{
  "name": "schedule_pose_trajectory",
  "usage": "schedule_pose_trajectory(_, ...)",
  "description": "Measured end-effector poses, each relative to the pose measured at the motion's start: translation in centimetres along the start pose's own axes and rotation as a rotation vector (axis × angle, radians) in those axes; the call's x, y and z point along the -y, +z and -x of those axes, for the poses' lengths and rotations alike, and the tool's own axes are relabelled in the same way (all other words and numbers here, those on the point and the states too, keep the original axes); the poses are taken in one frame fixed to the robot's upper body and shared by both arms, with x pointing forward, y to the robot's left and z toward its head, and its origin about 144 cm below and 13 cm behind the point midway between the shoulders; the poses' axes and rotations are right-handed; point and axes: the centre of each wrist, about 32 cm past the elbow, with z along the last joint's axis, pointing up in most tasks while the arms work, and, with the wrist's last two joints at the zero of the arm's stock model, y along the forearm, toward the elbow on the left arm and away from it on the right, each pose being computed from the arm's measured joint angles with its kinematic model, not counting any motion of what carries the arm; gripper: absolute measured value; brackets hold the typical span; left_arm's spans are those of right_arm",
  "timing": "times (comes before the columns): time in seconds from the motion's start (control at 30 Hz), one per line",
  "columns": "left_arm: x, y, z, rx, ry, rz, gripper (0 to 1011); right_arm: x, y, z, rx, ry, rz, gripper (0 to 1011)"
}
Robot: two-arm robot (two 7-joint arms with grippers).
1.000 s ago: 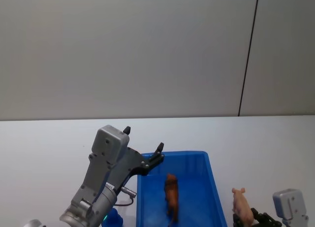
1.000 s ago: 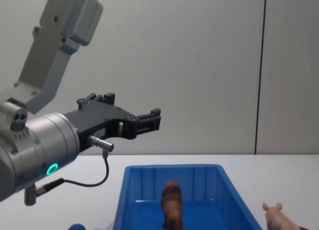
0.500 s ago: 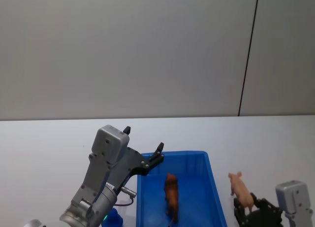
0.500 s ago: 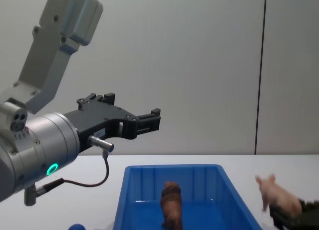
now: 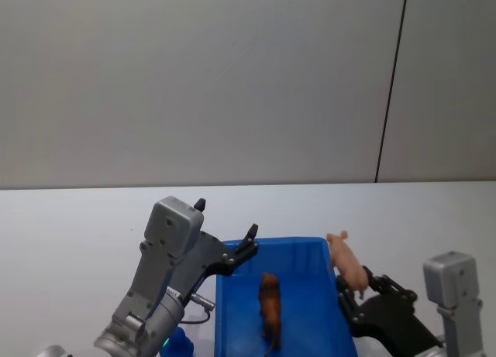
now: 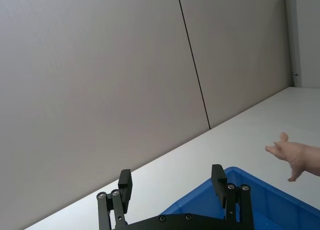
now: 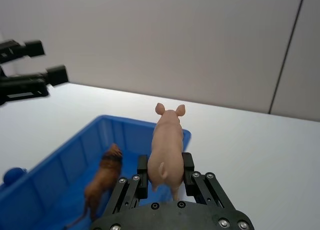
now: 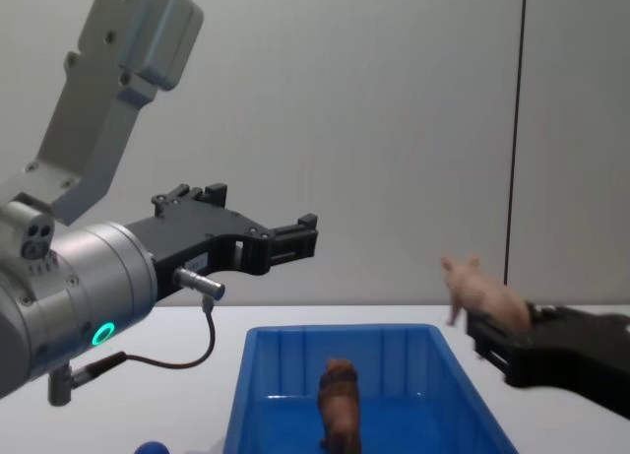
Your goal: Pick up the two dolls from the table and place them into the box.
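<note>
Although the head view's lower edge cuts off the near end of the box (image 5: pixel 291 242) and the left arm (image 5: pixel 172 266) covers most of the round blue doll (image 5: pixel 180 344), that doll can still be made out on the white bench (image 5: pixel 70 233) just beside the box's left wall. In the chest view it is a blue scrap (image 8: pixel 153 446) at the bottom edge. The brown doll (image 5: pixel 270 303) stands inside the box, its feet lost below the frame. The right arm (image 5: pixel 452 291) is only partly in frame. The right arm's jaws are closed on the hind end of a pink pig doll (image 5: pixel 346 264), whose feet are hidden behind the black gripper body in the right wrist view. The pig hangs in the air over the box's right rim, near the far corner, with its snout pointing away from the wrist. A second ago it stood on the bench to the right of the box, and half a second ago it had only just left the surface; now it is higher and closer to the box. The left arm has not shifted and the brown doll has not moved. The left arm's jaws are spread wide and empty, in the air above the box's far-left corner. A small pale label (image 8: pixel 197 265) on the black body behind them is too small to read, and a green ring light (image 8: pixel 101 333) glows on the arm's grey housing.
</note>
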Motion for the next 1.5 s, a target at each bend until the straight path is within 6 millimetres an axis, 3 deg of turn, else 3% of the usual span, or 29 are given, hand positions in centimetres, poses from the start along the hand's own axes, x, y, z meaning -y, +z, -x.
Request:
schedule_pose_trajectory(0.33,0.0,0.0,0.0,0.0,0.0,0.0,1001,-1.7,0.4,0.7,-0.031,0.054,-0.011,392)
schedule_pose_trajectory(0.57,0.0,0.0,0.0,0.0,0.0,0.0,1001,-2.6,0.3,1.0,-0.046,0.064,0.006,589)
schedule_pose_trajectory(0.67,0.0,0.0,0.0,0.0,0.0,0.0,1002,-2.9,0.1,1.0,-0.052,0.062,0.015,733)
schedule_pose_trajectory(1.03,0.0,0.0,0.0,0.0,0.0,0.0,1001,-3.0,-0.1,0.5,-0.067,0.01,0.019,1000)
schedule_pose_trajectory(1.5,0.0,0.0,0.0,0.0,0.0,0.0,1001,-0.9,0.0,-1.2,-0.065,-0.14,-0.001,1001)
